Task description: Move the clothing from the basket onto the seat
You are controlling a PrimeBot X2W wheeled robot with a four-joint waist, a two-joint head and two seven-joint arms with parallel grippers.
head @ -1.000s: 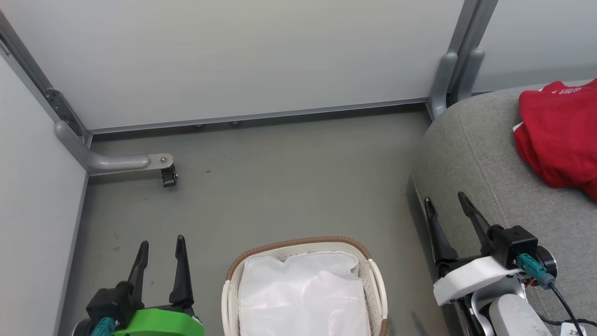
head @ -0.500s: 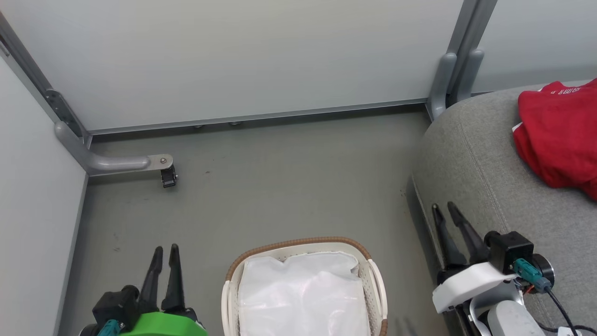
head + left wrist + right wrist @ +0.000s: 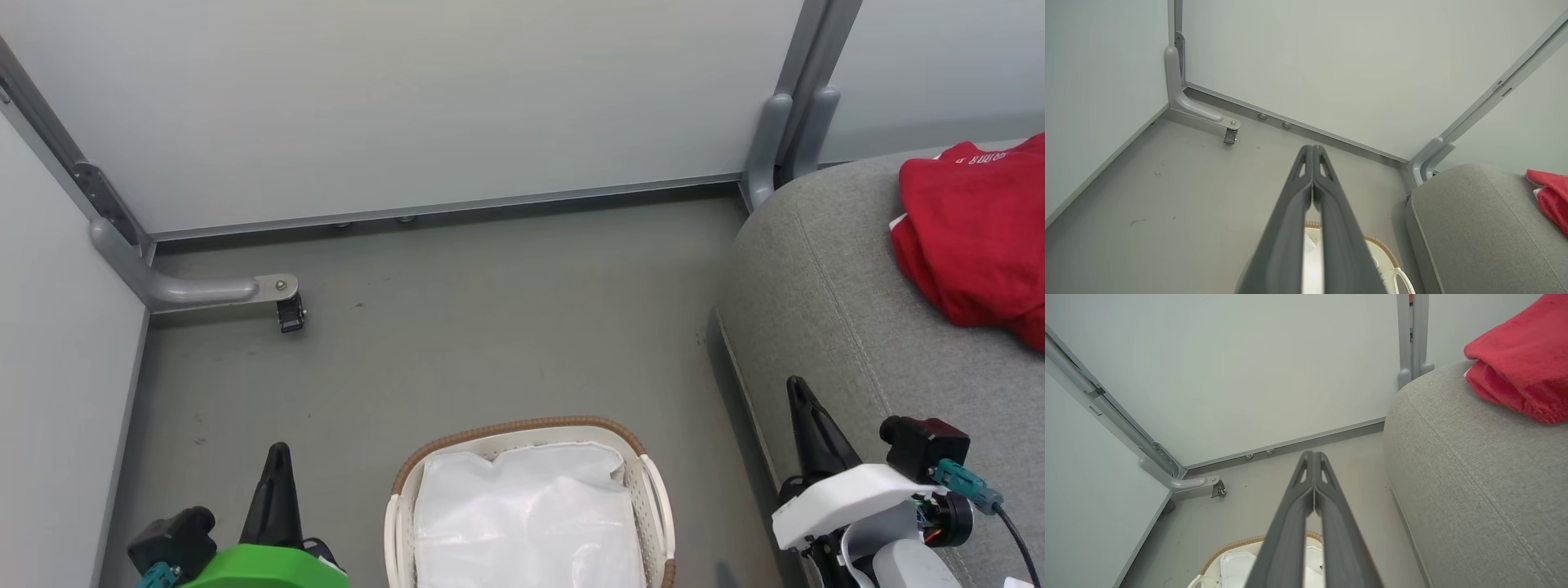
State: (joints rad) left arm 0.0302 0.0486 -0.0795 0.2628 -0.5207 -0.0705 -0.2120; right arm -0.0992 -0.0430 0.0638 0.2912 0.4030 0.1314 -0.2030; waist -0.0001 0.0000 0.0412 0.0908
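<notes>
The red clothing (image 3: 976, 237) lies bunched on the grey seat (image 3: 824, 269) at the right, white lettering near its top edge; it also shows in the right wrist view (image 3: 1521, 363) and the left wrist view (image 3: 1549, 196). The basket (image 3: 653, 490) stands on the floor at the bottom centre, with just its white liner (image 3: 526, 523) showing inside. My left gripper (image 3: 277, 457) is shut and holds nothing, low and left of the basket. My right gripper (image 3: 796, 388) is shut and holds nothing, by the seat's left edge. Both wrist views show the fingers pressed together (image 3: 1312, 153) (image 3: 1314, 457).
Pale partition walls close off the back and left. A grey metal foot with a small caster (image 3: 290, 310) juts onto the floor at the back left. A grey post (image 3: 780, 139) stands beside the seat's back corner. Grey floor (image 3: 490, 327) lies between basket and wall.
Both grippers have gone from open to shut with nothing between the fingers, and both have dropped a little lower in the head view. The head camera has shifted slightly.
</notes>
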